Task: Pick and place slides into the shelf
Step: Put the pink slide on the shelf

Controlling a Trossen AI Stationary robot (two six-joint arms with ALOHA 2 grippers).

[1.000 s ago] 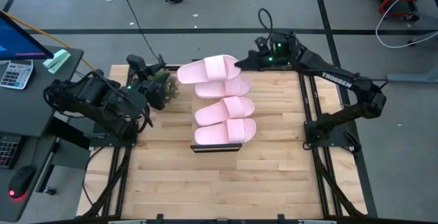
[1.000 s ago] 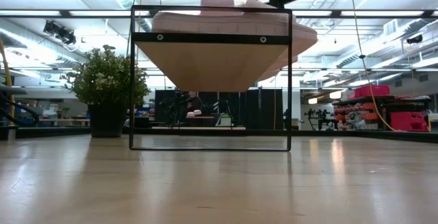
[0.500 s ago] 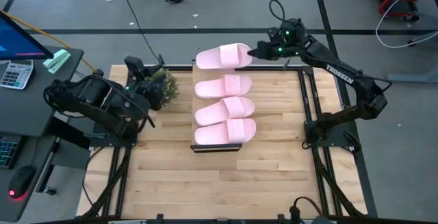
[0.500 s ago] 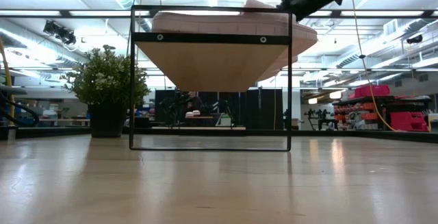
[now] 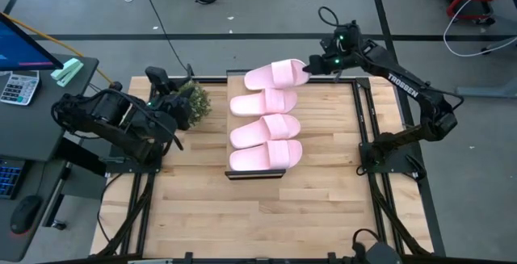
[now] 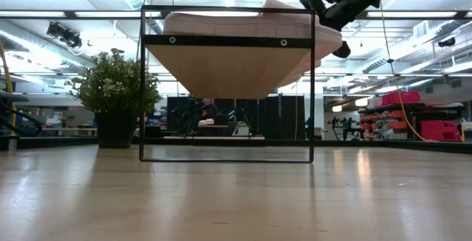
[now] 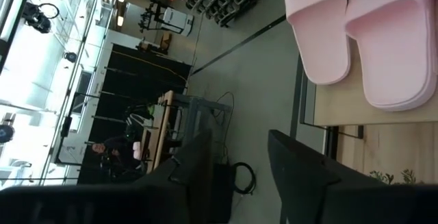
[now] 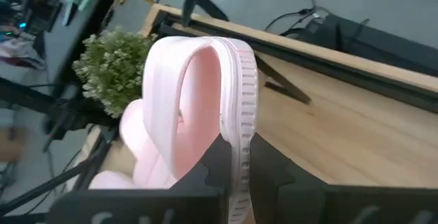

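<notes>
Right tool (image 5: 307, 66) is clamped thin on the edge of the fourth slide (image 5: 275, 74), carrying it about flat above the far end of the shelf (image 6: 227, 40). Three slides (image 5: 265, 128) already lie in a row on the plank, long axes across it. The open slot sits right under the held one, at the far end. Left tool (image 7: 233, 159), part open and empty, waits beside the plant (image 5: 192, 101), well off the shelf.
</notes>
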